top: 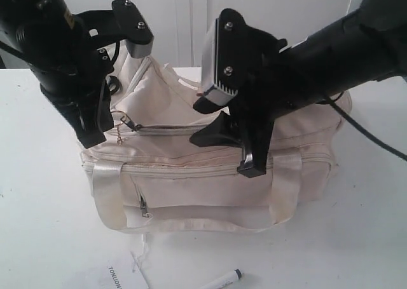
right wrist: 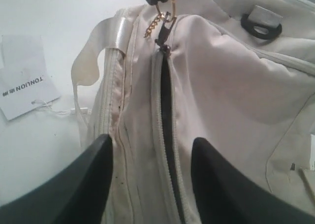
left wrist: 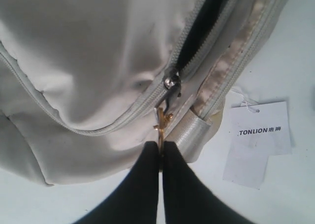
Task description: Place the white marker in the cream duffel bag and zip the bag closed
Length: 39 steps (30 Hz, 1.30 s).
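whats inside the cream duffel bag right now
Through the partly open top zipper of the cream duffel bag only black lining shows; fabric covers the rest. The white marker lies outside on the table. The left tool pinches its pull chain.

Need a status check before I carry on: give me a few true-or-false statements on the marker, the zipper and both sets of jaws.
The white marker is inside the cream duffel bag. False: it lies on the table in front of the bag.
The left gripper has its jaws shut on the gold zipper pull. True.
The top zipper is fully closed. False: it gapes, showing dark lining.
The right gripper has its jaws open over the bag. True.
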Each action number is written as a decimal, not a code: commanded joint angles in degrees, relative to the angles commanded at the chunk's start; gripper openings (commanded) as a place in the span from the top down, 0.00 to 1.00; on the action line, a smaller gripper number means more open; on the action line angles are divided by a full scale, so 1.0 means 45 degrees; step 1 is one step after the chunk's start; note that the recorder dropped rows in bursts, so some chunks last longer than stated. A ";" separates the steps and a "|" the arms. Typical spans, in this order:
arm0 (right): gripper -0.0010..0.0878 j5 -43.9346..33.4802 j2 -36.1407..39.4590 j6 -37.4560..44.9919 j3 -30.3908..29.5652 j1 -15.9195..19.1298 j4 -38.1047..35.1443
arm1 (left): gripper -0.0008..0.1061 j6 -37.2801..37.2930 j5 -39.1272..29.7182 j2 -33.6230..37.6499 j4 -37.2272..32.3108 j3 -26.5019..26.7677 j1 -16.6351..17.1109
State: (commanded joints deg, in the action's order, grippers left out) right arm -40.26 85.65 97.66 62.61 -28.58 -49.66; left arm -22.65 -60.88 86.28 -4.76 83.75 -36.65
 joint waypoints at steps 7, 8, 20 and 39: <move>0.45 0.1434 0.0650 0.0000 0.0000 -0.0370 -0.1765 | 0.99 0.0000 0.0000 0.0000 0.0000 0.0000 0.0000; 0.45 0.1329 0.0752 0.0000 0.0000 -0.0370 -0.1965 | 0.99 0.0000 0.0024 0.0000 0.0004 0.0000 0.0000; 0.45 0.1443 0.1758 0.1104 0.0000 -0.0370 -0.3649 | 0.99 0.0000 0.0093 0.0000 0.0146 0.0000 0.0000; 0.99 0.1357 0.2065 0.1254 0.0000 -0.0370 -0.4338 | 0.99 0.0000 -0.0228 0.0000 0.0089 0.0000 0.0000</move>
State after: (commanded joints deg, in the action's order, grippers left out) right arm -34.15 94.94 103.30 62.61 -30.25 -69.18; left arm -22.65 -61.91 86.28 -4.36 83.75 -36.65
